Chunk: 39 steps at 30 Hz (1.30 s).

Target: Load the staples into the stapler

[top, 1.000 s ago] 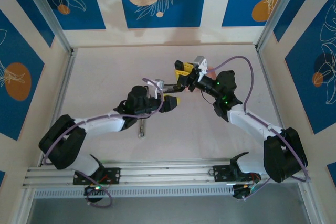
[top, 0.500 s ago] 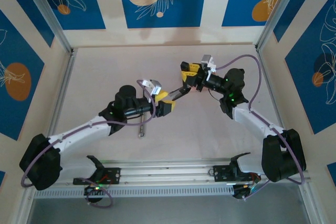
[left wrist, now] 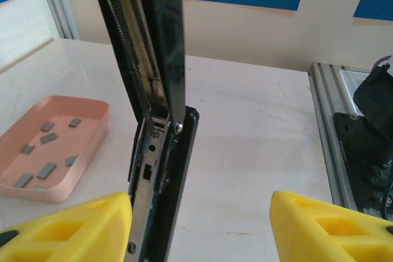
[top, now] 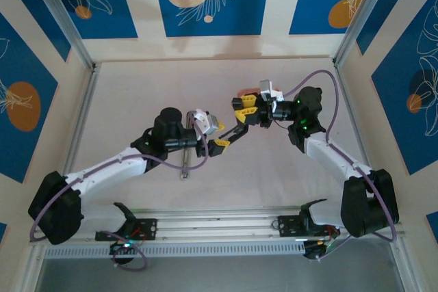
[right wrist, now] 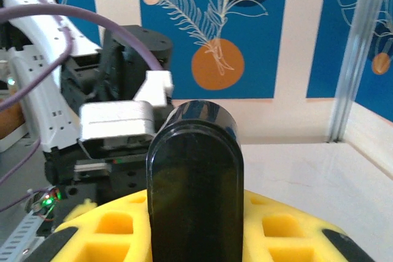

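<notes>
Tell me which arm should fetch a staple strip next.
Probably left. The left gripper is open and faces the opened stapler; the right gripper holds the stapler.

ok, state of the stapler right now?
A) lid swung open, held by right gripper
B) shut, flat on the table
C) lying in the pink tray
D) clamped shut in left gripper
A: left wrist view shows the stapler with its lid swung up off the channel; right wrist view shows its black end clamped in the right gripper.
</notes>
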Tool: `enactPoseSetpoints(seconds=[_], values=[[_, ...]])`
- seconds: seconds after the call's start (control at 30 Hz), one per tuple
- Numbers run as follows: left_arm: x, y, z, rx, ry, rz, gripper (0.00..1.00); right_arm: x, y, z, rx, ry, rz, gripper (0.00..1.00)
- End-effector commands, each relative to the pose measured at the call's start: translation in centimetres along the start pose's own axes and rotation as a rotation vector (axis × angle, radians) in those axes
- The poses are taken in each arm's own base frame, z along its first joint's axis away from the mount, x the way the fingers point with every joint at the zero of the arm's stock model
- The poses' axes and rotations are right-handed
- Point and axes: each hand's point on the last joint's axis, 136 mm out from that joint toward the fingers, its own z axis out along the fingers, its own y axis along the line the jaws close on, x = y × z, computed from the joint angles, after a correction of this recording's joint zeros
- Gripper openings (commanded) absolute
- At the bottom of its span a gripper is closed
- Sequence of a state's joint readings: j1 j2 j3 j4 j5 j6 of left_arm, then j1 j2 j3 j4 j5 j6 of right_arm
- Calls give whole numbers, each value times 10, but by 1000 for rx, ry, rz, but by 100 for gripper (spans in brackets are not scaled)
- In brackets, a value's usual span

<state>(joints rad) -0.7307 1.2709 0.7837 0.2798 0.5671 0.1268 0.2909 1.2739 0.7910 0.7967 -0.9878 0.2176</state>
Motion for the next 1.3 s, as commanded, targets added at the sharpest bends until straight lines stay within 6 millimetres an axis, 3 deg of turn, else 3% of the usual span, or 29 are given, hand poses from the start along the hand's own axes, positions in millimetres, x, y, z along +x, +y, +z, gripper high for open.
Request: enactPoseSetpoints(seconds=[0.0,0.3,0.53,1.1,1.27], values=[[-25,-2,6,51,-92,48,58,-31,27,4,-88,-25,-133,0],[-29,-2,17,100,-124,23,52,-32,31,10,-85,-35,-128,0],[-31,0,23,107,-128,28,41,-35,32,13,-91,-44,-133,0],[-24,-2,33,122,-111,45,36,-36,32,19,-113,-55,-118,0],[-24,-3,34,124,-108,45,26,-37,32,18,-114,-57,-117,0]])
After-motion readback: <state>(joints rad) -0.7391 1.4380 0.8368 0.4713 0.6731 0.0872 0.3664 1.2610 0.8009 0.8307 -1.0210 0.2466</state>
